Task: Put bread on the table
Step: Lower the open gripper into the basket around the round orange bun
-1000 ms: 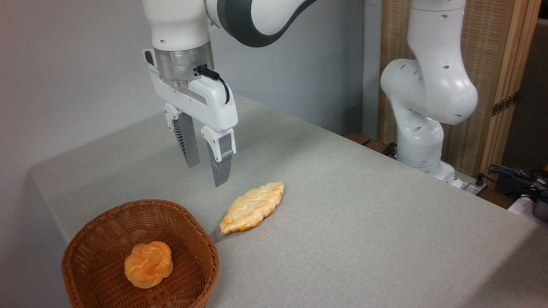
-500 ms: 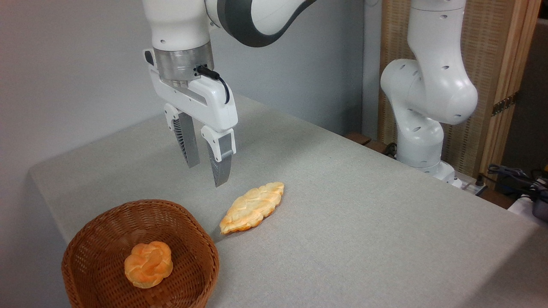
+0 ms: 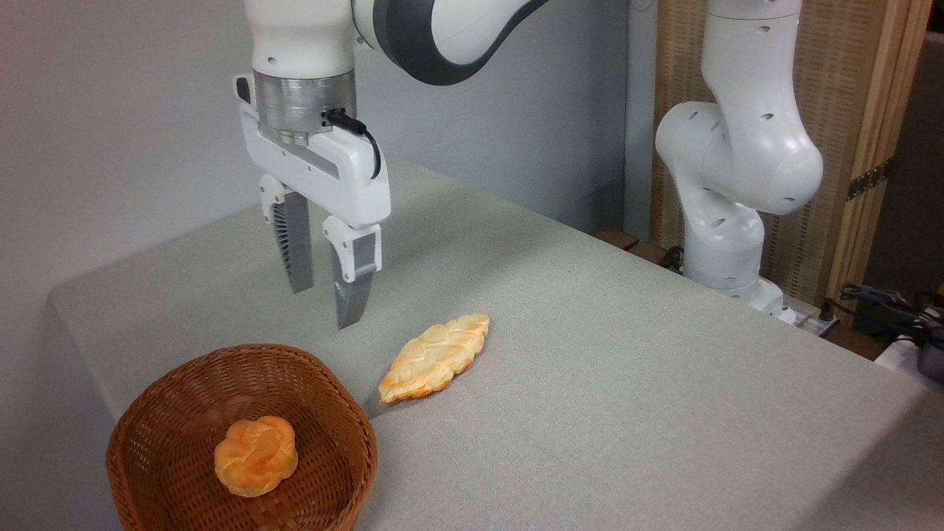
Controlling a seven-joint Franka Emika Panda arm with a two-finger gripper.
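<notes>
Bread [image 3: 256, 456]: small round knotted bun, glossy orange-golden, twisted top facing up. Lies on the floor of the wicker basket [image 3: 147, 420], slightly toward the near side, clear of the basket walls. Nothing touches it.

Basket: brown woven, round, open top, at the near left corner of the table [image 3: 627, 383]. Its lower edge runs out of view at the bottom. Right rim close to the tip of the flat pastry, a thin shadowed gap between them; whether they touch, cannot tell.

Flat pastry [image 3: 434, 358]: pale golden, leaf-shaped, ridged surface, lying flat on the grey cloth just right of the basket, long axis running from near left to far right.

Gripper [image 3: 325, 306]: hangs in the air above the table, behind the basket and left of the pastry's far end. Fingers point straight down, spread with a clear gap between them, empty. Tips well above the cloth; a faint shadow below. Not over the bun; set back from it toward the far side of the basket rim. A black cable loops from the wrist flange down to the gripper body.

Arm [image 3: 442, 37]: white with a dark grey joint band, entering from the top. Its base column [image 3: 737, 169] stands beyond the table's far right edge.

Background: grey wall on the left, a woven screen with wooden frame [image 3: 848, 110] on the right, some dark cables [image 3: 885, 302] at the right edge.
</notes>
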